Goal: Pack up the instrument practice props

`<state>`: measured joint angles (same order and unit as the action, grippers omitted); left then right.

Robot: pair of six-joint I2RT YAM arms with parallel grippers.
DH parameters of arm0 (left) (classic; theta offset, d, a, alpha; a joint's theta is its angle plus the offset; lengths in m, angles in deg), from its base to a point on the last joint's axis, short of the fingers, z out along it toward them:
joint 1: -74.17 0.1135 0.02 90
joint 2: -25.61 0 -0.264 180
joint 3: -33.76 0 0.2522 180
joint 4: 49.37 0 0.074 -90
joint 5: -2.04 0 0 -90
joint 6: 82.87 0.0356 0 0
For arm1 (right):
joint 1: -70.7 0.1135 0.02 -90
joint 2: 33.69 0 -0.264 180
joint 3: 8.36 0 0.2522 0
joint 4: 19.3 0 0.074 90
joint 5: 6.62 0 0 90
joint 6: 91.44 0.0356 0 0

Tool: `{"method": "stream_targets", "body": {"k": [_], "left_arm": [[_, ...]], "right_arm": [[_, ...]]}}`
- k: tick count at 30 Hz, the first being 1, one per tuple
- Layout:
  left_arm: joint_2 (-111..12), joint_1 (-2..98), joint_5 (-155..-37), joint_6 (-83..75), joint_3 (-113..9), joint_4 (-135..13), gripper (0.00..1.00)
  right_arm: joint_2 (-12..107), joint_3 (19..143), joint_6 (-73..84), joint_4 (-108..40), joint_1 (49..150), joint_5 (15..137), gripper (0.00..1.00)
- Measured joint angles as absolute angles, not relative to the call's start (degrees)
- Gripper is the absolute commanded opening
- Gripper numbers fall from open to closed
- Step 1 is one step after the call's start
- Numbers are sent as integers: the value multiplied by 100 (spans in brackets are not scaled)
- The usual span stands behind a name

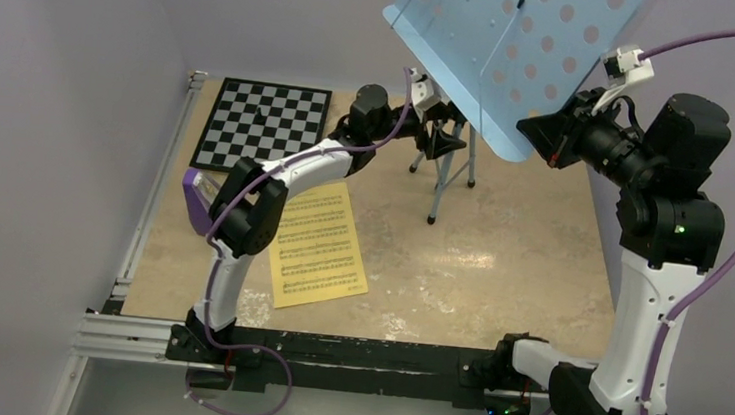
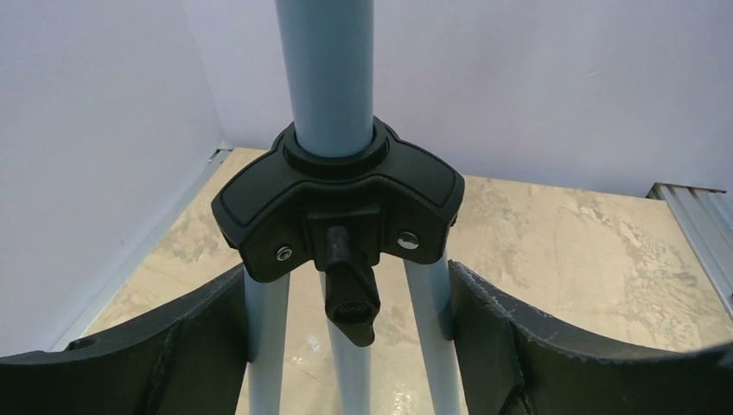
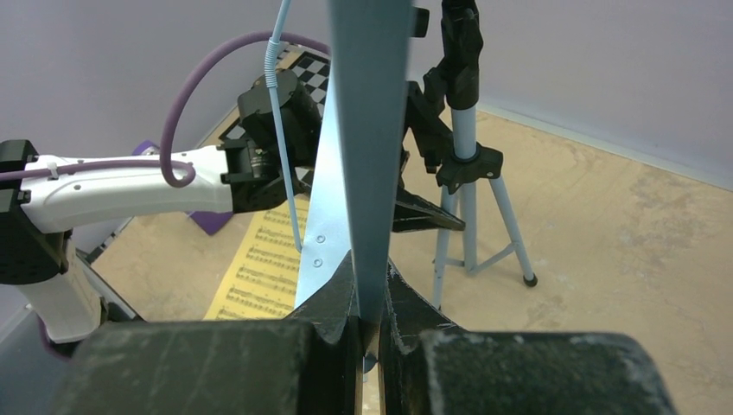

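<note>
The light blue music stand stands at the back of the table, its hole-dotted tray [image 1: 508, 49] tilted high over its tripod legs [image 1: 447, 169]. My left gripper [image 2: 350, 346] reaches in under the black leg hub [image 2: 337, 194], jaws wide, and each finger [image 2: 199, 346] lies against an outer leg. My right gripper [image 3: 370, 268] is shut on the tray's right side edge, near the lower corner. The yellow sheet of music [image 1: 320, 249] lies flat in front. The purple metronome [image 1: 196, 198] sits at the left, mostly hidden behind my left arm.
A black-and-white checkerboard [image 1: 262, 123] lies at the back left. Walls close in the table on the left, back and right. A metal rail [image 1: 131, 337] runs along the near edge by the arm bases. My left arm [image 3: 130, 181] stretches across above the sheet.
</note>
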<state>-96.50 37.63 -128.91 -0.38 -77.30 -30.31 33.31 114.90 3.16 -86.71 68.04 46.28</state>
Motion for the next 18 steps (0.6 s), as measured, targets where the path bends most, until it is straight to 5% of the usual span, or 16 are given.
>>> {"method": "stream_targets", "body": {"k": [5,9,13,18], "left_arm": [[-9680,3789,-12965,-252,-7734,-2911,52],[-9680,3816,-13081,-388,-7741,-2889,23],[-9680,3862,-13369,-744,-7894,-3066,7],[-9619,3851,-13579,-1284,-7966,-3267,0]], "right_arm": [[3344,11527,279,-8715,6804,4610,0],[3462,11774,231,-8909,6804,4486,0],[3716,12283,224,-9252,6806,4418,0],[3961,12803,382,-9528,6806,4381,0]]}}
